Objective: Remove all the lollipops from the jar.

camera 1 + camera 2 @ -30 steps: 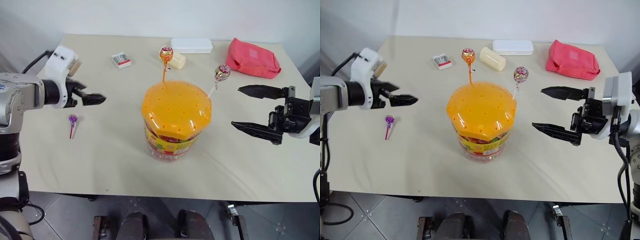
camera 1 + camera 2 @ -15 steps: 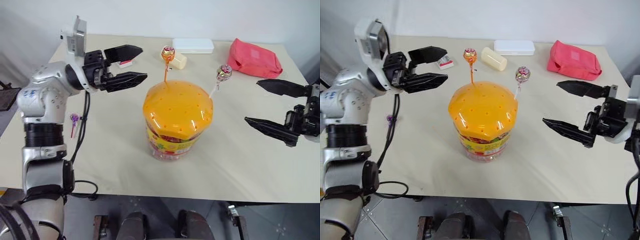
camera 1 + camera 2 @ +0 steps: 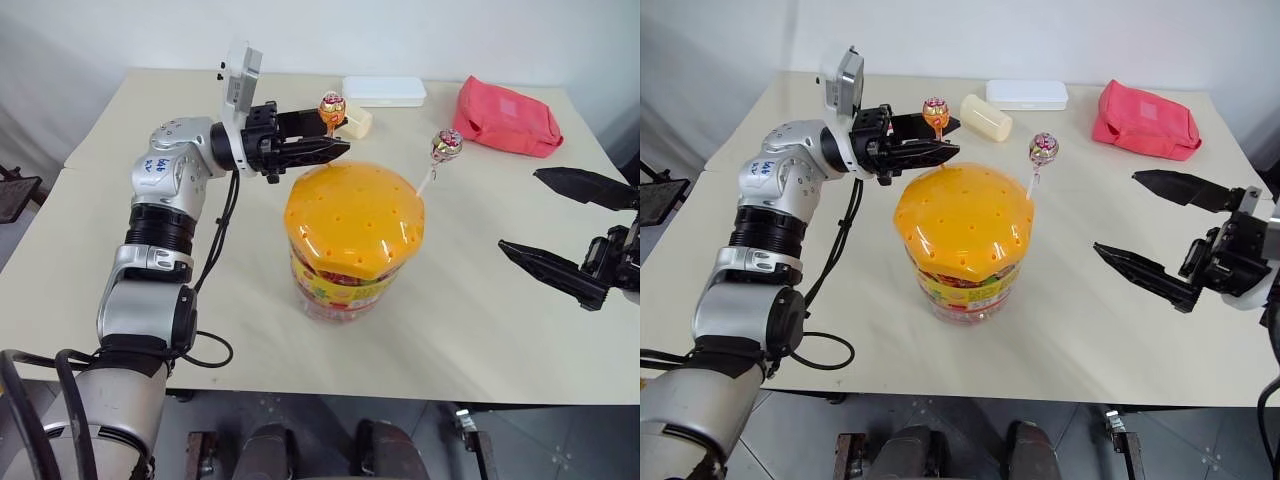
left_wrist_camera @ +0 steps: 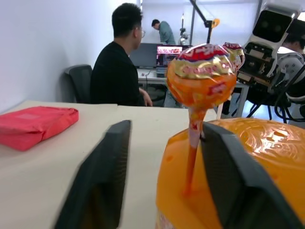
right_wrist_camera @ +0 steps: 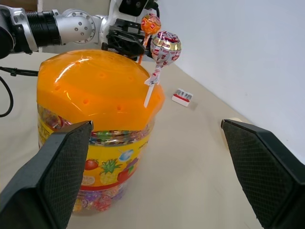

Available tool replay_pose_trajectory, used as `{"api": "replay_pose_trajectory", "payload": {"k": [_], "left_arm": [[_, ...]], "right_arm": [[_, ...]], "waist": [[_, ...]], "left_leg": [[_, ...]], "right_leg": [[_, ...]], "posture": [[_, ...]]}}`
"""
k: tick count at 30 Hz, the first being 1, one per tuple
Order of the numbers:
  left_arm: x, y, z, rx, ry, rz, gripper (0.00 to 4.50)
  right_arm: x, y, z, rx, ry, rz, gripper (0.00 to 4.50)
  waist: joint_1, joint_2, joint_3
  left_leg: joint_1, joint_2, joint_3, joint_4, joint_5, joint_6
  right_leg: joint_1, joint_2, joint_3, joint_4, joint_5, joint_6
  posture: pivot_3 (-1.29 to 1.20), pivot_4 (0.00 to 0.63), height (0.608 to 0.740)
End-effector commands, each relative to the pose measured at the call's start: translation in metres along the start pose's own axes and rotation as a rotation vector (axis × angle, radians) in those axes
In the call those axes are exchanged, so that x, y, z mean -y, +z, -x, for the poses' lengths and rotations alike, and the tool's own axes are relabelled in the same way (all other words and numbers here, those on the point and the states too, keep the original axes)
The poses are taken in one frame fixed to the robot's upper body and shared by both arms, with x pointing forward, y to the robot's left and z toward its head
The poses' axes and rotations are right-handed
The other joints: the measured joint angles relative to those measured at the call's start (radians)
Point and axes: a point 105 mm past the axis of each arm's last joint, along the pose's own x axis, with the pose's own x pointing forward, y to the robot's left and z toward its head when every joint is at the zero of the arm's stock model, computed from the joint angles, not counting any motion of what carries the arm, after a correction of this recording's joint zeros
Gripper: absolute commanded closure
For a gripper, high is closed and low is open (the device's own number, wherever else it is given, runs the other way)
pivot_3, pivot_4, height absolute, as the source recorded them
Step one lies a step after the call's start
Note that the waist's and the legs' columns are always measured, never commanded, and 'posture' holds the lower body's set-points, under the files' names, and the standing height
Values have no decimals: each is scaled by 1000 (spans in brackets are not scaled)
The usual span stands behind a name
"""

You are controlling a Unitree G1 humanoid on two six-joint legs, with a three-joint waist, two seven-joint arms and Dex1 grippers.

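- Orange and domed, the lid of the jar (image 3: 354, 225) tops a clear tub that stands upright near the middle of the beige counter (image 3: 230, 300).
- Two lollipops are stuck in holes in the lid: the orange-stick lollipop (image 3: 332, 106) at the far side and the white-stick lollipop (image 3: 445, 145) at the far right edge, leaning outward.
- From the left, the left arm reaches across with the elbow bent and the wrist turned inward, so the left pincer (image 3: 338, 143) points roughly level toward the right, just above the lid's far-left rim.
- Its fingers (image 4: 102, 181) flank the orange stick below the candy head in the left wrist view; one finger looks to be touching the stick and the other stands off, so I cannot tell whether it has a grip.
- Well to the right of the jar, the right pincer (image 3: 550, 222) hovers above the counter, aimed toward the jar, its jaws spread wide with nothing between them.
- At the far edge lie a red pouch (image 3: 507, 117), a white box (image 3: 384, 91) and a cream block (image 3: 356, 122).
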Motion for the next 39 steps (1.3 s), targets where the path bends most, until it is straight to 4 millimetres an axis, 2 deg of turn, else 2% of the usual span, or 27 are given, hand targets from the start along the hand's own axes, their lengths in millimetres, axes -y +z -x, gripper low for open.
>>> {"api": "replay_pose_trajectory", "payload": {"k": [1, 4, 5, 7, 13, 17, 20, 23, 25, 28, 31, 35, 39], "left_arm": [[0, 19, -4, 15, -21, -66, 3367], [-2, 23, -5, 16, -22, -79, 4291], [-2, 26, -5, 20, -21, -88, 4473], [-2, 32, -6, 32, -20, -101, 4473], [-7, 72, -9, 99, 53, -185, 4473], [-15, 84, -1, 90, 153, -228, 4473], [-27, 90, 15, 44, 295, -224, 4473], [-49, 69, 62, -185, 605, -99, 4473], [-52, 51, 90, -317, 745, -19, 4473], [-47, 14, 137, -538, 934, 96, 4473], [-31, -19, 176, -717, 1072, 185, 4473], [-8, -48, 197, -839, 1151, 322, 4473], [22, -79, 208, -934, 1178, 454, 4473]], "right_arm": [[-3, 12, 4, 27, -23, 45, 0], [-5, 13, 6, 27, -28, 45, 0], [-5, 14, 7, 27, -30, 46, 0], [-5, 14, 8, 25, -34, 46, 0], [-4, 13, 9, 14, -34, 44, 0], [-3, 12, 7, 14, -24, 40, 0], [-2, 11, 6, 15, -8, 34, 0], [1, 11, 3, 13, 18, 26, 0], [2, 10, 2, 13, 30, 22, 0], [6, 8, 0, 10, 53, 15, 0], [9, 6, -3, 14, 73, 6, 0], [11, 2, -8, 25, 101, -4, 0], [14, -2, -15, 39, 130, -14, 0]], "waist": [[0, 0, 0], [0, 0, 0], [0, 0, 0], [1, 0, 0], [0, 0, 0], [-1, 0, 0], [-1, 0, 0], [-4, -1, 1], [-12, -1, 1], [-14, -1, 0], [-9, -1, 1], [2, -5, 2], [1, -5, 2]], "left_leg": [[0, 0, 0, 0, 0, 0], [0, 0, 0, 0, 0, 0], [0, 0, 0, 0, 0, 0], [0, 0, 0, 0, 0, 0], [0, 0, 0, 0, 0, 0], [0, 0, -1, 0, 0, 0], [0, 0, -1, 0, 0, 0], [0, 0, -1, 0, 0, 0], [1, 0, -1, -1, 0, 0], [1, 0, -1, -2, 0, 0], [1, 0, -1, -1, 0, 0], [-1, 1, -2, 0, 0, 0], [-1, 0, -4, 1, 0, 0]], "right_leg": [[0, 0, 0, 0, 0, 0], [0, 0, 0, 0, 0, 0], [0, 0, 0, 0, 0, 0], [0, 0, 0, 0, 0, 0], [0, 0, 0, 0, 0, 0], [0, 0, 0, 0, 0, 0], [0, 0, 0, 0, 0, 0], [0, 0, 0, -1, 0, 0], [0, 0, 0, 0, 0, 0], [0, 0, 0, 0, 0, 0], [0, 0, 1, 0, 0, 0], [0, 0, 0, 0, 0, 0], [0, 0, -1, 0, 0, 0]], "posture": [[0, 150, 740], [0, 150, 740], [0, 150, 740], [0, 150, 740], [0, 150, 740], [0, 150, 740], [0, 150, 740], [0, 150, 740], [0, 150, 740], [0, 150, 740], [0, 150, 740], [0, 150, 740], [0, 150, 740]]}}
